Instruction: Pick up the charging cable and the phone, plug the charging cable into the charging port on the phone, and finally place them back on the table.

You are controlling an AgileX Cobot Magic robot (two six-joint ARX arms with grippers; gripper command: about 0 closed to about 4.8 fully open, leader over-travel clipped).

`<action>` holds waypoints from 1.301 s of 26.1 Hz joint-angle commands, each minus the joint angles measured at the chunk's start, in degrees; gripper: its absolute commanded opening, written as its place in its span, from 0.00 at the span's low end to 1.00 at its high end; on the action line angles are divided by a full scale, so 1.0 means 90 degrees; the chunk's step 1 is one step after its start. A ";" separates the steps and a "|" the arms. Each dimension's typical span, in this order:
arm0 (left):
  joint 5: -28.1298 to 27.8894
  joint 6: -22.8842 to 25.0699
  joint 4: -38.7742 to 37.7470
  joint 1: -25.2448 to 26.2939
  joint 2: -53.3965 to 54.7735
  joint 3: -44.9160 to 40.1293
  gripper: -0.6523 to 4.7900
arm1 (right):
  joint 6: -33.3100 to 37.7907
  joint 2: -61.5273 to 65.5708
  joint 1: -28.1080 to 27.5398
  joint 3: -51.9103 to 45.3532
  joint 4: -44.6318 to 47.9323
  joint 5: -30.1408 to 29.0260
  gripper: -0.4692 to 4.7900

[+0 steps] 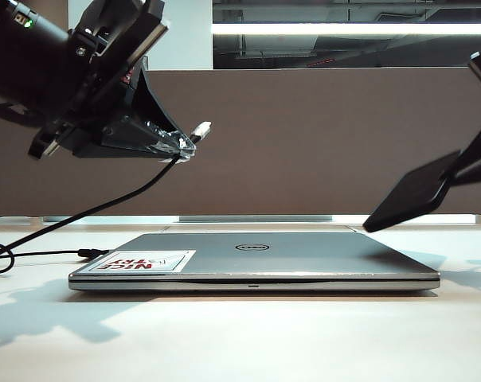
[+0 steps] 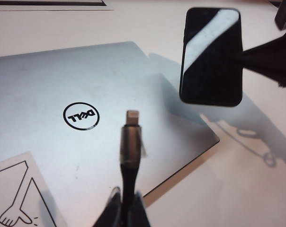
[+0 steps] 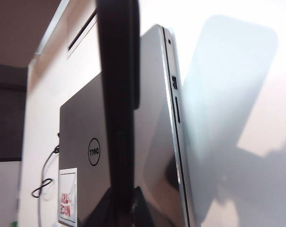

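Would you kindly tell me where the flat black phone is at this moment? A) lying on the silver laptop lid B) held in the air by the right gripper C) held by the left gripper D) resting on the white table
B: the flat black phone hangs above the silver laptop, clamped in the right gripper; the left gripper holds the black charging cable.

The right tool [image 1: 455, 177] is cut off by the exterior view's right edge. The phone [image 3: 118, 104] is seen edge-on in the right wrist view, its charging port indiscernible. The charging cable [image 1: 73, 216] leaves the exterior view's left edge.
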 commanded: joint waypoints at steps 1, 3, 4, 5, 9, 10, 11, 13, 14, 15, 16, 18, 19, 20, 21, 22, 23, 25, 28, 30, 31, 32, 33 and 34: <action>0.0005 -0.0010 0.0104 -0.0002 -0.0019 0.0039 0.11 | -0.0699 -0.0194 0.0002 0.0483 -0.0697 0.0136 0.08; 0.0005 -0.0012 0.0104 -0.0002 -0.0019 0.0039 0.11 | -0.0908 -0.0245 0.0005 0.0748 -0.1217 0.0248 0.08; 0.0005 -0.0010 0.0104 -0.0002 -0.0019 0.0039 0.11 | -0.1015 -0.0260 0.0005 0.0918 -0.1562 0.0335 0.08; 0.0005 -0.0012 0.0104 -0.0002 -0.0019 0.0039 0.11 | -0.1112 -0.0270 0.0010 0.1066 -0.1863 0.0403 0.08; 0.0005 -0.0012 0.0104 -0.0002 -0.0019 0.0039 0.11 | -0.1790 -0.0272 0.0044 0.1846 -0.3364 0.0959 0.08; 0.0005 -0.0012 0.0107 -0.0002 -0.0019 0.0039 0.11 | -0.1865 -0.0272 0.0051 0.2013 -0.3696 0.1117 0.08; 0.0005 -0.0012 0.0104 -0.0002 -0.0019 0.0039 0.11 | -0.1940 -0.0272 0.0058 0.2135 -0.3934 0.1239 0.08; 0.0005 -0.0012 0.0109 -0.0002 -0.0019 0.0039 0.11 | -0.2113 -0.0272 0.0090 0.2365 -0.4415 0.1474 0.08; 0.0005 -0.0012 0.0109 -0.0002 -0.0019 0.0039 0.11 | -0.2246 -0.0272 0.0126 0.2543 -0.4777 0.1622 0.08; 0.0005 -0.0012 0.0107 -0.0002 -0.0019 0.0039 0.11 | -0.2310 -0.0272 0.0187 0.2637 -0.4964 0.1685 0.08; 0.0005 -0.0010 0.0109 -0.0002 -0.0019 0.0039 0.11 | -0.2385 -0.0272 0.0342 0.2781 -0.5253 0.1928 0.08; 0.0005 -0.0010 0.0109 -0.0002 -0.0019 0.0041 0.11 | -0.2535 -0.0272 0.0573 0.2905 -0.5535 0.2261 0.08; 0.0005 -0.0012 0.0107 -0.0002 -0.0019 0.0041 0.11 | -0.2589 -0.0272 0.0721 0.2960 -0.5690 0.2441 0.08; 0.0005 -0.0010 0.0107 -0.0002 -0.0019 0.0039 0.11 | -0.2618 -0.0272 0.0845 0.2982 -0.5773 0.2567 0.08; 0.0005 -0.0010 0.0104 -0.0002 -0.0022 0.0039 0.11 | -0.2618 -0.0272 0.0976 0.3009 -0.5892 0.2681 0.08; 0.0005 -0.0012 0.0104 -0.0002 -0.0022 0.0039 0.11 | -0.2618 -0.0270 0.1139 0.3021 -0.6018 0.2807 0.08; 0.0005 -0.0012 0.0104 -0.0002 -0.0022 0.0039 0.11 | -0.2618 -0.0253 0.1260 0.3033 -0.6127 0.2929 0.08; 0.0005 -0.0012 0.0104 -0.0002 -0.0019 0.0039 0.11 | -0.2616 -0.0245 0.1477 0.3041 -0.6387 0.3184 0.08; 0.0005 -0.0012 0.0104 -0.0002 -0.0019 0.0039 0.11 | -0.2616 -0.0243 0.1690 0.3038 -0.6815 0.3509 0.08; 0.0005 -0.0010 0.0104 -0.0002 -0.0019 0.0039 0.11 | -0.2616 -0.0240 0.1756 0.3038 -0.7055 0.3704 0.08; 0.0005 -0.0010 0.0104 -0.0002 -0.0019 0.0039 0.11 | -0.2616 -0.0238 0.1790 0.3038 -0.7179 0.3798 0.08; 0.0005 -0.0012 0.0107 -0.0002 -0.0019 0.0039 0.11 | -0.2618 -0.0238 0.1804 0.3038 -0.7261 0.3854 0.08; 0.0005 -0.0012 0.0104 -0.0002 -0.0019 0.0039 0.11 | -0.2618 -0.0238 0.1829 0.3038 -0.7337 0.3893 0.08; 0.0005 -0.0012 0.0104 -0.0002 -0.0019 0.0039 0.11 | -0.2618 -0.0238 0.1860 0.3038 -0.7417 0.3946 0.08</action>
